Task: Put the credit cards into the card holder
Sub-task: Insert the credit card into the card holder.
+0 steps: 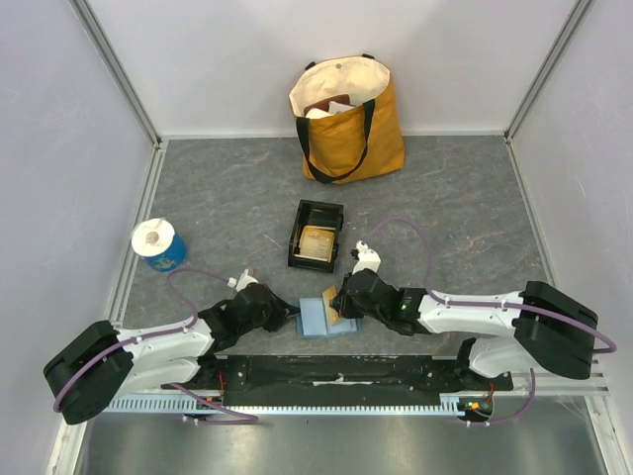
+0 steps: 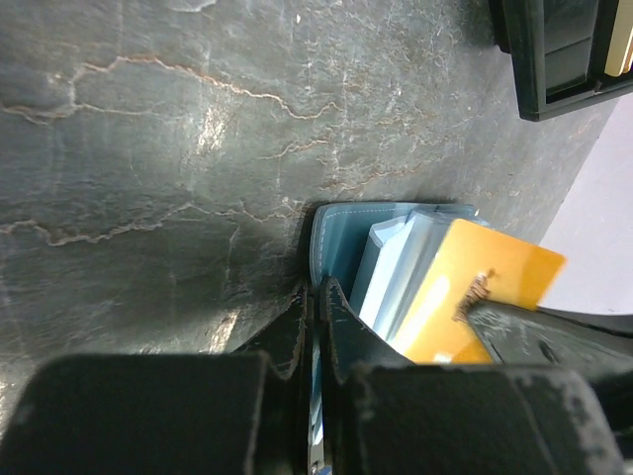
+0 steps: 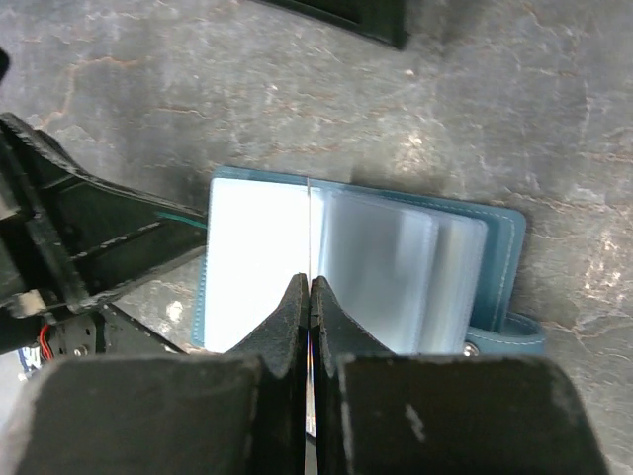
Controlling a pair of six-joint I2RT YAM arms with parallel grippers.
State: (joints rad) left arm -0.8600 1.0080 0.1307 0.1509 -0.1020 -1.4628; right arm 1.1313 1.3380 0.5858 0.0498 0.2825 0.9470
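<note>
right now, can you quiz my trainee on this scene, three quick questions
1. True or false: the black tray holds no card.
2. The right gripper is: A, open above the tray; B, shut on a gold credit card over the open card holder; C, shut on nothing.
3. What does the left gripper pinch?

Key: 1 false, a tan card lies in it. 2 B. 3 the card holder's teal cover edge.
</note>
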